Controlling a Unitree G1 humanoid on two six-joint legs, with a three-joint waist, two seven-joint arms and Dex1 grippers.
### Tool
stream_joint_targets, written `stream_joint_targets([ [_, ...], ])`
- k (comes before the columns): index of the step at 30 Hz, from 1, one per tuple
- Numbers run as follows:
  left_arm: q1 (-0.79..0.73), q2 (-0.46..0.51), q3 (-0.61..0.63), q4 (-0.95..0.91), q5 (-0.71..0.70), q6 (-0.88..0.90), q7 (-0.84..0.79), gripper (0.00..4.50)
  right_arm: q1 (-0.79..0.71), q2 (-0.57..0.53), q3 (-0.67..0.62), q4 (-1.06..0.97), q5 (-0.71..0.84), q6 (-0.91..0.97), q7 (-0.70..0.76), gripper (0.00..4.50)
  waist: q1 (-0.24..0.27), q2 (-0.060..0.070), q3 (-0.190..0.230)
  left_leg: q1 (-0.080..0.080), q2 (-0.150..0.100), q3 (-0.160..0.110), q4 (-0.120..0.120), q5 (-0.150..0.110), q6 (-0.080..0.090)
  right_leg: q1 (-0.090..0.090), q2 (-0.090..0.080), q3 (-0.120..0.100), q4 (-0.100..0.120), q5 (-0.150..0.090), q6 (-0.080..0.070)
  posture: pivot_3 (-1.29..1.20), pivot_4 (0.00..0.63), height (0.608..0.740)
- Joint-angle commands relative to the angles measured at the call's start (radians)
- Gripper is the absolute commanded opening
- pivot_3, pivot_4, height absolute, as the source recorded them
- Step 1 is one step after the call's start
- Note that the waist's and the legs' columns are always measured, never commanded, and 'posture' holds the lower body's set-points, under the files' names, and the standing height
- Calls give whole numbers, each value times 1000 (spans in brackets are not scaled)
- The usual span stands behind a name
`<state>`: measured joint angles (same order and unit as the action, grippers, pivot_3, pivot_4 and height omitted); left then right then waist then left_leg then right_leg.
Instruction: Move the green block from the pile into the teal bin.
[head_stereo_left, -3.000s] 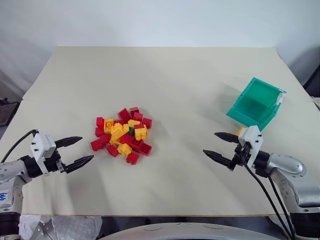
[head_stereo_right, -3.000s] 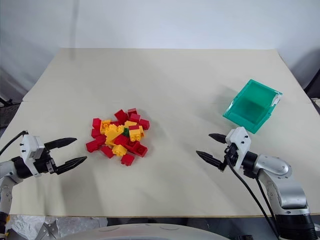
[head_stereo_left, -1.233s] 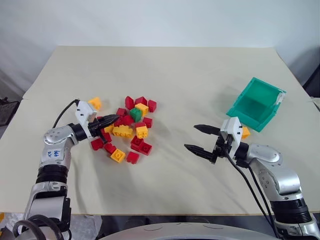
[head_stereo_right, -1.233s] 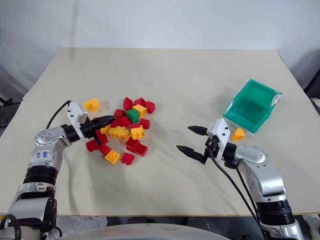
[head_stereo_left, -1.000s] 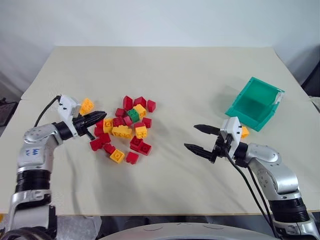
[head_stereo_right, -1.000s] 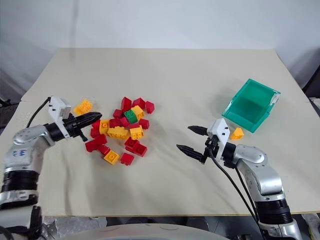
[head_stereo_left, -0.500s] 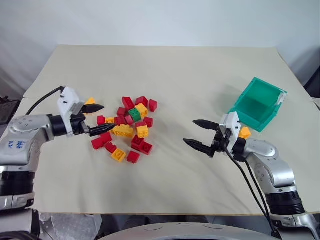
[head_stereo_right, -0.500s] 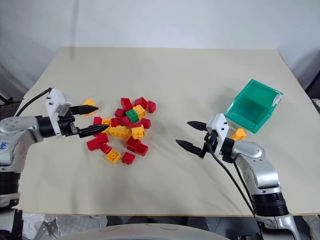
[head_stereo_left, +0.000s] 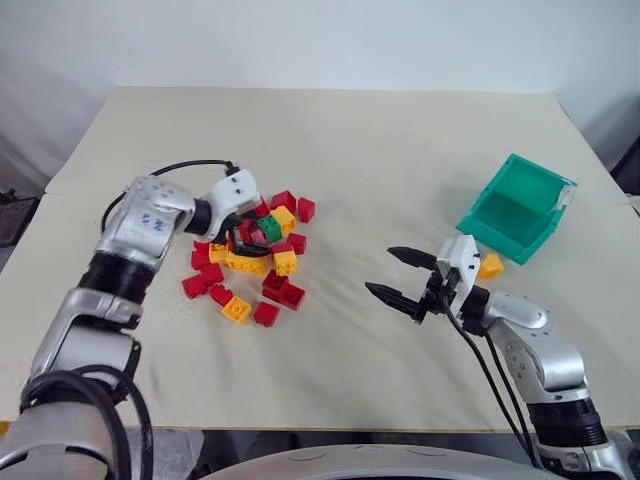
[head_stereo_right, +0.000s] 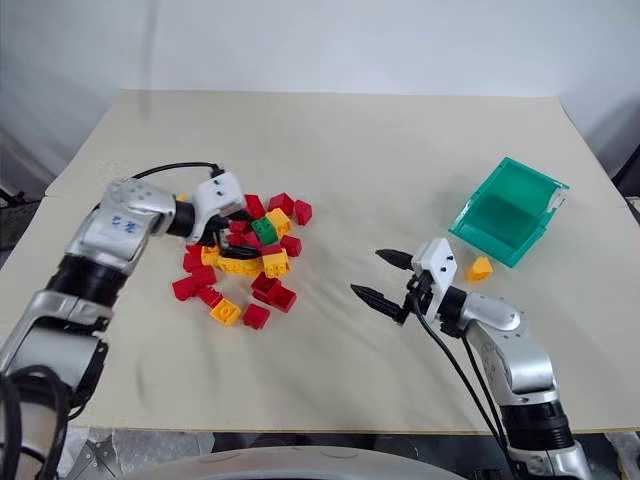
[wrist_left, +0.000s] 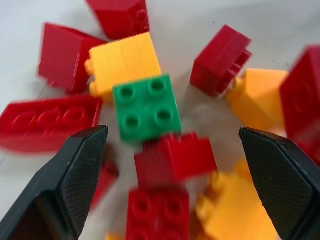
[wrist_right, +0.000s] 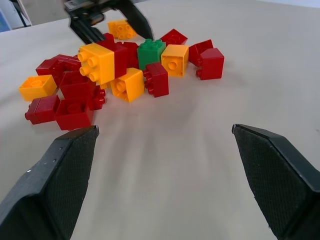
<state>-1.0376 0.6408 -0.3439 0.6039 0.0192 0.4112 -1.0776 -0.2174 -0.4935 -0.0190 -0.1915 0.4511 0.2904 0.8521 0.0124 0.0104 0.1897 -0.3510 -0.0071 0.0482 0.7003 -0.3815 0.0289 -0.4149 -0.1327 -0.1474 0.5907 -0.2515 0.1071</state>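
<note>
The green block (head_stereo_left: 269, 228) lies studs-up in the upper middle of the pile (head_stereo_left: 250, 262) of red and yellow bricks, touching a yellow brick and a red one. My left gripper (head_stereo_left: 250, 232) hangs over the pile just left of the green block, pointing down, open; in the left wrist view its fingers (wrist_left: 82, 165) stand wide on either side, with the green block (wrist_left: 146, 106) a little beyond the tips. My right gripper (head_stereo_left: 380, 270) is open and empty, level above the table between the pile and the teal bin (head_stereo_left: 497, 228).
A lone yellow brick (head_stereo_left: 490, 265) lies by the bin's near wall, close behind my right wrist. The bin sits tilted near the table's right edge. Another yellow brick (wrist_right: 122, 29) lies on the pile's far left, behind my left gripper.
My left arm has swung right from the pile's left side to over the pile. Its gripper stayed open. The right gripper has moved a little toward the pile, open.
</note>
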Motion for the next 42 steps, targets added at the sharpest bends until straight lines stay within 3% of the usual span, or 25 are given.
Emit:
stream_joint_targets([
  [1, -64, -26, -12, 119, 53, -27, -3, 4474, 21, 6, -29, -57, 11, -15, -25, 4500, -2, 0, 0, 0, 0, 0, 0, 0, 0, 0, 0, 0, 0, 0, 0, 0, 150, 740],
  [4, -104, -63, -16, 201, 78, -35, -1, 4474, 34, 5, -31, -66, 9, -19, -37, 4500, -1, -1, 0, 0, 0, 1, 0, 0, 0, 0, 0, 0, 0, 0, 0, 0, 150, 740],
  [7, -136, -96, -11, 266, 98, -39, 6, 3886, 39, 5, -32, -69, 8, -22, -47, 4500, 1, -1, 1, 0, 1, 1, 1, 0, 0, 0, 0, 0, 0, 0, 0, 0, 150, 740],
  [15, -168, -116, 62, 306, 88, -34, 33, 1501, 40, 6, -31, -69, 6, -31, -61, 4500, 3, -1, 1, 0, 2, 0, 1, 0, 0, 0, 0, 0, 0, 0, 1, 0, 150, 740],
  [22, -186, -115, 173, 265, 19, 45, 32, 1522, 42, -3, -49, -73, 10, -30, -72, 4500, 9, -2, 1, -1, 2, 0, 1, 0, 0, 0, 0, 0, 0, 0, 1, 0, 150, 740],
  [28, -170, -168, 328, 95, -170, 44, -36, 1522, 97, -16, -120, -122, 30, -9, -108, 4500, 15, -2, 2, -2, 1, -2, 3, 0, 0, 0, -2, -1, 0, 1, 1, 0, 150, 740],
  [36, -130, -338, 259, 100, -158, -107, -49, 1522, 204, -42, -242, -212, 61, 30, -167, 4500, 15, -2, 1, -1, 1, 0, 4, 0, 0, 0, -1, 0, 1, 1, 2, 0, 150, 740],
  [42, -57, -405, 89, 65, -88, -155, -152, 1522, 245, -64, -296, -256, 89, 63, -190, 4500, 12, -2, 1, 0, 0, 4, 3, 0, 0, 0, 2, 3, 1, 2, 1, 0, 150, 740],
])
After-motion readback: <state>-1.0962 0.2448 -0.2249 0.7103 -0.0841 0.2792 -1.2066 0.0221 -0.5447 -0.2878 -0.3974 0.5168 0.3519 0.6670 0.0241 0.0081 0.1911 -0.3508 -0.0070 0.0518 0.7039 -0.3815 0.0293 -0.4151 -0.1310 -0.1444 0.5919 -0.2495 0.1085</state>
